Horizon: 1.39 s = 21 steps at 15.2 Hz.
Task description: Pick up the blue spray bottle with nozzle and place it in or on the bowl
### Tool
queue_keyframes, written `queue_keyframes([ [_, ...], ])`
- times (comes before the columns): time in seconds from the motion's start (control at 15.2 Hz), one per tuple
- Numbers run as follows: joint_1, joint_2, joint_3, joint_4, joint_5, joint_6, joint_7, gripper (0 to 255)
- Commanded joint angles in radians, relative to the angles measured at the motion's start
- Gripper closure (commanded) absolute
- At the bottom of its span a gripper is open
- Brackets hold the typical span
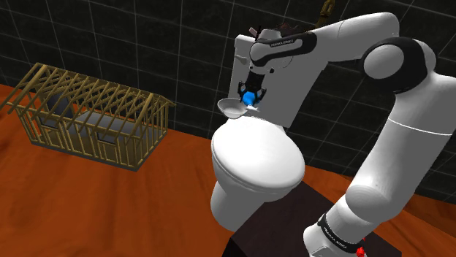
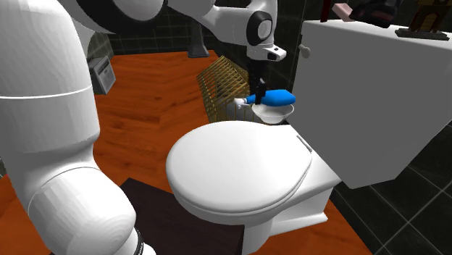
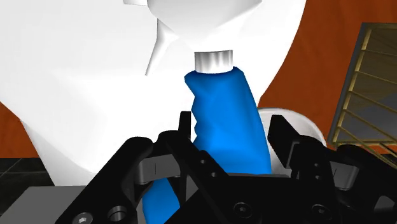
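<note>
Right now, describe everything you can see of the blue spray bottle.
The blue spray bottle has a glossy blue body, pinched in at a waist just below the white ribbed collar at its nozzle end. It lies on its side, clasped toward its nozzle end between the black fingers of the gripper. It hangs right over the white bowl, which sits on the toilet behind the lid. Whether it touches the bowl cannot be told.

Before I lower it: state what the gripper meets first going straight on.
The gripper, pointing down and clasping the blue spray bottle, would probably meet the white bowl right beneath, on the toilet; the gap is unclear.
</note>
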Motion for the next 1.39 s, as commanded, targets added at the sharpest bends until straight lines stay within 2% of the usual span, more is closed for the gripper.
queue_keyframes([
  [0.0,-0.003,0.086,-0.001,0.126,0.004,-0.04,-0.004,255],
  [0.33,-0.015,0.321,0.0,0.484,0.012,-0.163,-0.01,255],
  [0.4,-0.018,0.377,0.0,0.575,0.013,-0.198,-0.01,255],
  [0.46,-0.022,0.461,0.001,0.713,0.016,-0.252,-0.011,255],
  [1.32,-0.016,0.479,-0.004,0.568,0.022,-0.089,-0.016,255],
])
